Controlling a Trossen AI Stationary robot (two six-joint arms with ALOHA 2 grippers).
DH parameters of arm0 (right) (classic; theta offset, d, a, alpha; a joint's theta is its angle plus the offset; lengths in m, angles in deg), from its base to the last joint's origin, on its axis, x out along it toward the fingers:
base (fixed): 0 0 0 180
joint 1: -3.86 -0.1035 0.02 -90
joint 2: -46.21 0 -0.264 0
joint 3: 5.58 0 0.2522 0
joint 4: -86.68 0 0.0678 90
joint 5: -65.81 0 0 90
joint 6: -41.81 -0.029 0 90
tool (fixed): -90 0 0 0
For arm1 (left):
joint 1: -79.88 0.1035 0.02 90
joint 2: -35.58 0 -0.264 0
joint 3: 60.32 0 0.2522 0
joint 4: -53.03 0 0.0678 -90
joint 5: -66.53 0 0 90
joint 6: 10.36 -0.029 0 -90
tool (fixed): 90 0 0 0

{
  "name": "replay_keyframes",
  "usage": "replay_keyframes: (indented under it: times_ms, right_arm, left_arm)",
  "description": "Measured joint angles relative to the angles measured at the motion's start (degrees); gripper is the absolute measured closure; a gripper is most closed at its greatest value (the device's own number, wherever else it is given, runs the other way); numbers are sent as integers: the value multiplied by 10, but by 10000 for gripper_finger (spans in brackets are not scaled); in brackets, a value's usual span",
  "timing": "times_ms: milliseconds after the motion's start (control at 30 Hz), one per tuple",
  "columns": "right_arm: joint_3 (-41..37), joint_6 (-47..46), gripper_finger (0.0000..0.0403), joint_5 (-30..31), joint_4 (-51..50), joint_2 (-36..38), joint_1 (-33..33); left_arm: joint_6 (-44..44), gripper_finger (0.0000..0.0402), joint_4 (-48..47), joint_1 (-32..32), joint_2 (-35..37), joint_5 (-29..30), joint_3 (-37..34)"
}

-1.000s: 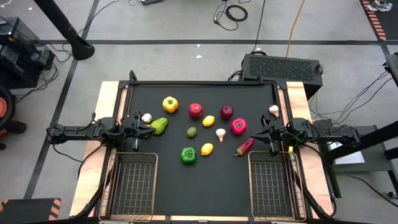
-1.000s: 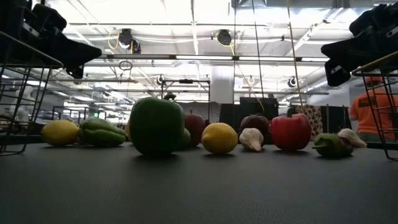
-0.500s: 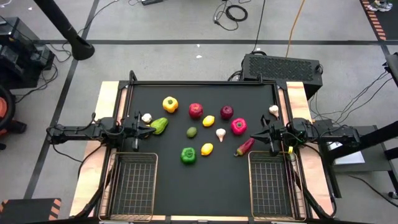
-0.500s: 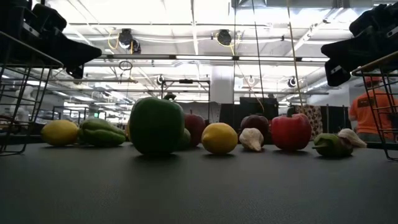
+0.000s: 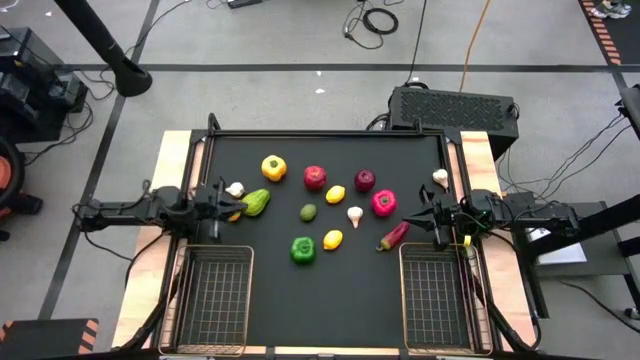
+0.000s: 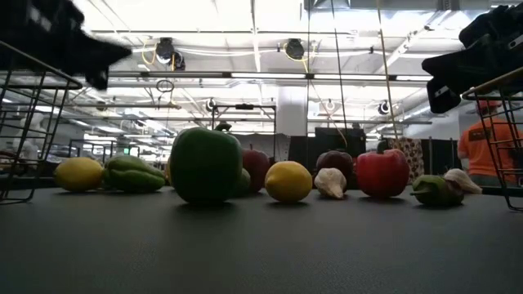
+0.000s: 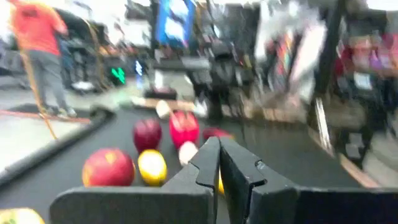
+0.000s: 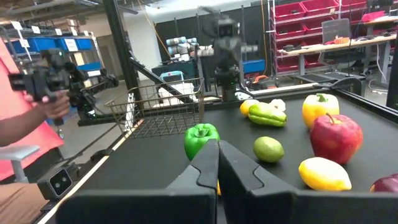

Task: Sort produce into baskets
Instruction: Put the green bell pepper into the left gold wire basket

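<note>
The produce lies spread over the black table. It includes a yellow pepper (image 5: 273, 168), red apples (image 5: 315, 178), lemons (image 5: 336, 194), a pink-red pepper (image 5: 384, 203), a lime (image 5: 308, 212), garlic bulbs (image 5: 354, 215), a purple eggplant and green peppers (image 5: 303, 250). Two wire baskets stand at the near corners, one on the left (image 5: 215, 249) and one on the right (image 5: 435, 247). My left gripper (image 7: 219, 148) hovers shut at the left edge, beside a light green pepper (image 5: 256, 202). My right gripper (image 8: 217, 149) hovers shut at the right edge, by the eggplant. Neither holds anything.
A raised frame borders the black table (image 5: 330, 300). A person in an orange shirt (image 6: 486, 147) stands in the room beyond the right side. Bare table lies between the two baskets.
My left gripper has risen a little above the table's left edge and stays shut; it shows blurred in the low view. The produce and my right gripper have kept still.
</note>
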Motion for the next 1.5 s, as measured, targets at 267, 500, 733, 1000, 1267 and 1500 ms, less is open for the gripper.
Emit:
replay_keyframes:
  times_ms: [267,500,733,1000,1267,1500]
  right_arm:
    - [0,0,403,0,0,0,0]
    - [0,0,403,0,0,0,0]
    - [0,0,403,0,0,0,0]
    - [0,1,403,0,0,0,0]
    - [0,1,403,0,0,0,0]
    - [0,-57,403,0,1,0,0]
  left_arm:
    - [-28,384,-91,0,-99,36,217]
    - [-29,384,-242,0,-241,15,463]
    - [-30,384,-383,0,-357,-2,590]
    - [-10,384,-476,0,-450,8,565]
    - [89,384,-512,0,-536,27,563]
    - [40,384,-468,-12,-609,22,563]
